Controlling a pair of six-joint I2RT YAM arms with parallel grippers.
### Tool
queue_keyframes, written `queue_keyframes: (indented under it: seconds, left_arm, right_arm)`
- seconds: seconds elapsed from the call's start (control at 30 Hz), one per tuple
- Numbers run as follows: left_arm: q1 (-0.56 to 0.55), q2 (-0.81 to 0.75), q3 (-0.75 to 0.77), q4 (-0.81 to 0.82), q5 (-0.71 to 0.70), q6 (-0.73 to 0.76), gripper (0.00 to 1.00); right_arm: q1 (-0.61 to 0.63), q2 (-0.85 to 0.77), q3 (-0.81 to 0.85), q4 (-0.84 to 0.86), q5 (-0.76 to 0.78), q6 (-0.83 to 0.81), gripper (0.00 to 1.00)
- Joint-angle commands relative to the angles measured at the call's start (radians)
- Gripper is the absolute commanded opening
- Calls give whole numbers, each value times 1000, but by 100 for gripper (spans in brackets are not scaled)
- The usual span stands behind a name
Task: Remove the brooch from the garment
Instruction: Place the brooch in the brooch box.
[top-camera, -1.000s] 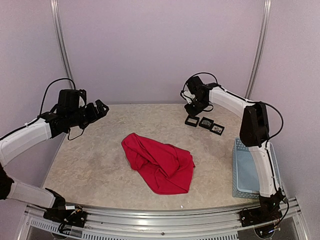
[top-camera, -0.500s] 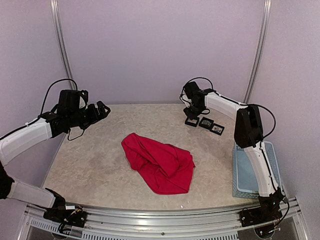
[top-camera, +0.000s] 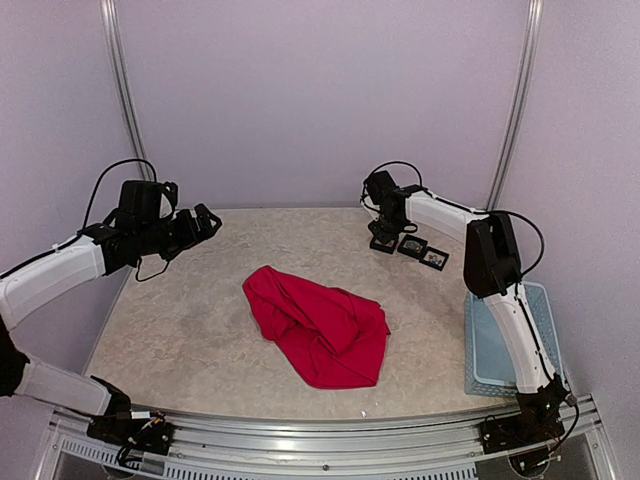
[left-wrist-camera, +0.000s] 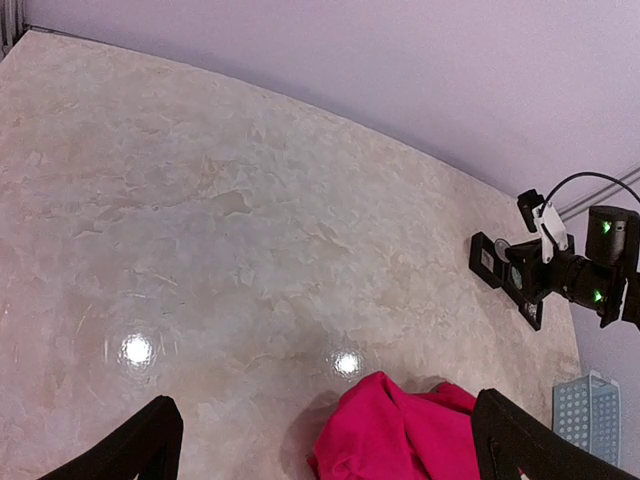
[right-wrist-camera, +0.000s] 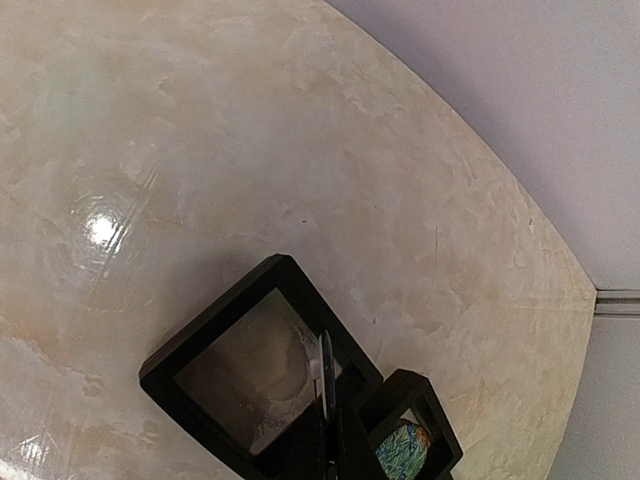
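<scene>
Top view with two wrist views. The right claw, at 2 o'clock on the table, is closed. Its fingers are largely cut off by the lower edge of the right wrist view. There a thin pale sliver stands edge-on at the tips, over the largest of three black square frames. What the sliver is, and whether it is gripped, cannot be told. The right arm hides part of the pale blue basket at 4 o'clock. The garment lies near the table's centre, well apart from both claws. It is a plain bright red heap, crumpled and folded over itself, with a ridge toward 10 o'clock and a flatter flap toward 5 o'clock. Its lower part is cut off in the left wrist view. The left claw hovers at 10 o'clock with jaws spread wide, holding nothing.
</scene>
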Motion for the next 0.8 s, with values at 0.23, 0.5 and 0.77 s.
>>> queue_keyframes:
  seconds: [0.23, 0.5, 0.77]
  left_arm:
    - [12, 41, 22, -11, 26, 18, 99]
    - [22, 60, 34, -15, 42, 27, 99]
    - [28, 76, 44, -23, 57, 37, 99]
  right_arm:
    - [-13, 65, 30, 33, 33, -6, 0]
    - [-13, 55, 22, 32, -8, 7, 14]
    - [-13, 18, 21, 29, -57, 21, 30]
